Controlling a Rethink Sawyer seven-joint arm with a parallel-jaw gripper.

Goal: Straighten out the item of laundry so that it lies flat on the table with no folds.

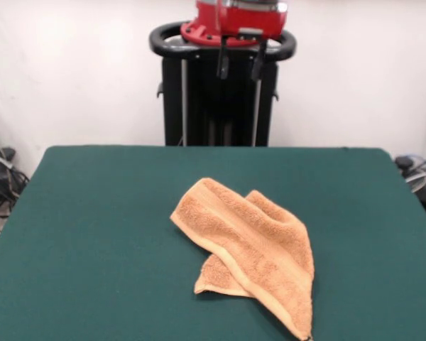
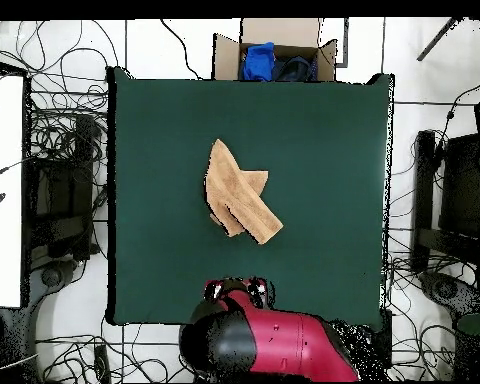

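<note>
The orange-tan towel [image 1: 252,249] lies crumpled near the middle of the dark green table [image 1: 92,213]. It is folded over itself, with overlapping layers and a woven band along one folded edge. In the overhead view the towel [image 2: 239,195] forms an uneven, pointed shape on the table [image 2: 324,150]. No white tag shows. My gripper [image 1: 240,67] hangs high at the table's far side by the pedestal, well away from the towel. Its two black fingers [image 1: 224,65] are apart and hold nothing. In the overhead view the gripper [image 2: 237,290] sits at the table's bottom edge.
The black pedestal [image 1: 220,106] stands behind the table's far edge. An open cardboard box [image 2: 274,55] with blue and dark items stands beyond the table's top edge in the overhead view. Cables [image 2: 64,150] lie on the floor around the table.
</note>
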